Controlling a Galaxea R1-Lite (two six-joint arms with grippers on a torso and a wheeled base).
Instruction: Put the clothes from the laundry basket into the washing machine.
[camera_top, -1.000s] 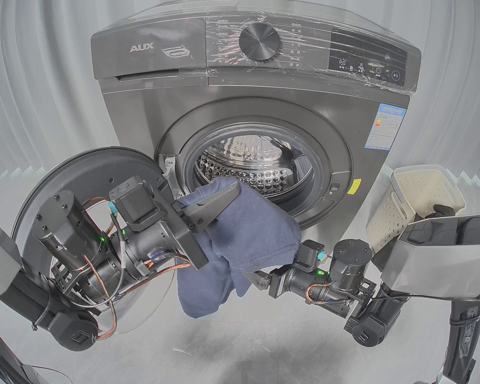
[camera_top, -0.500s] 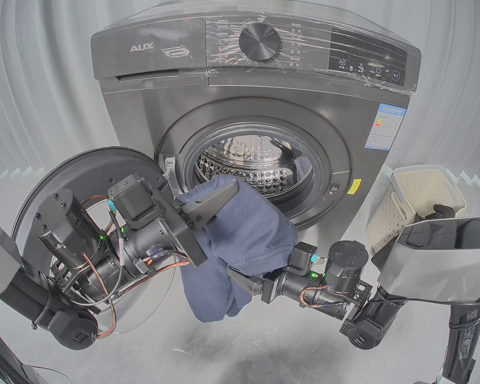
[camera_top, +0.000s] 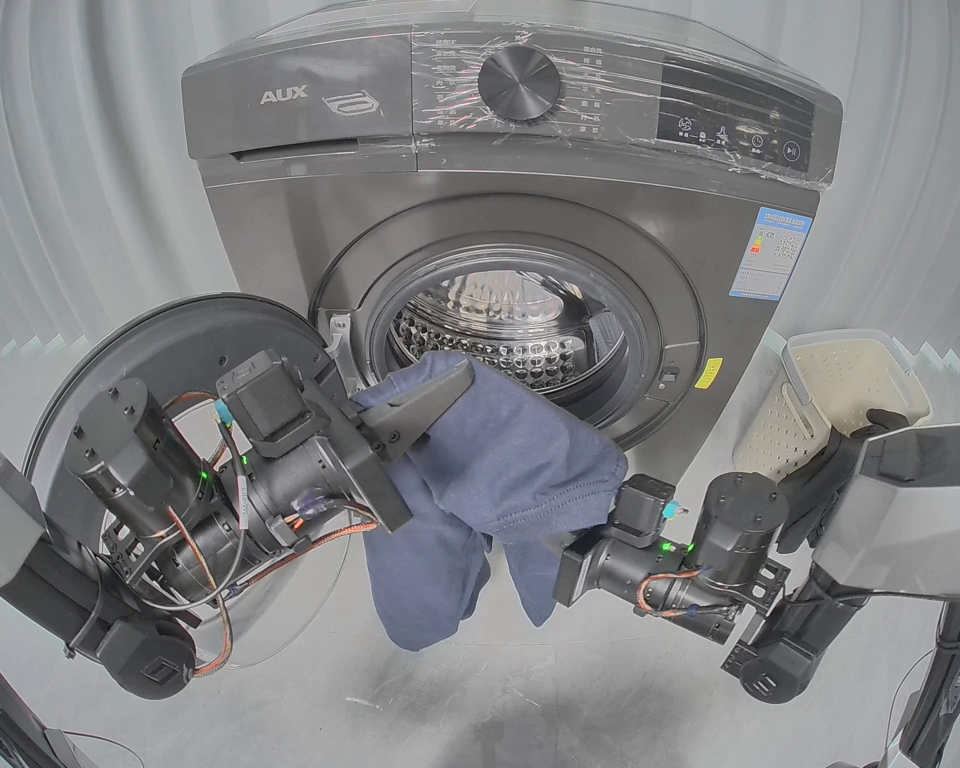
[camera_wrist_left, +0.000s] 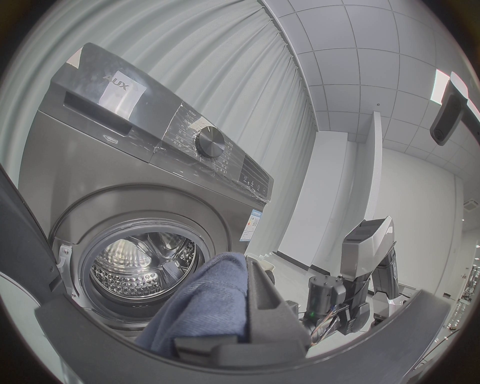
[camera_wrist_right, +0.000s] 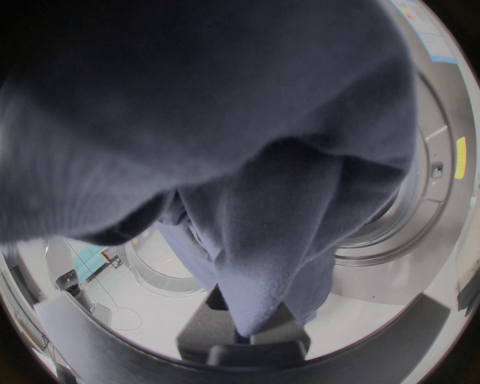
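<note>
Navy garment (camera_top: 500, 470) is hanging before the washing machine (camera_top: 300, 210) mouth in the head view, its long axis upright and its loose ends pointing floorward. Left wrist view — left gripper (camera_wrist_left: 230, 295) fingers are clamping its upper fold. Right wrist view — right gripper (camera_wrist_right: 243, 334) fingers are pinching a drooping corner.

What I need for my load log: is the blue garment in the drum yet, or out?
Out. The blue garment hangs before the drum opening, gripped by the left gripper and right gripper.
</note>
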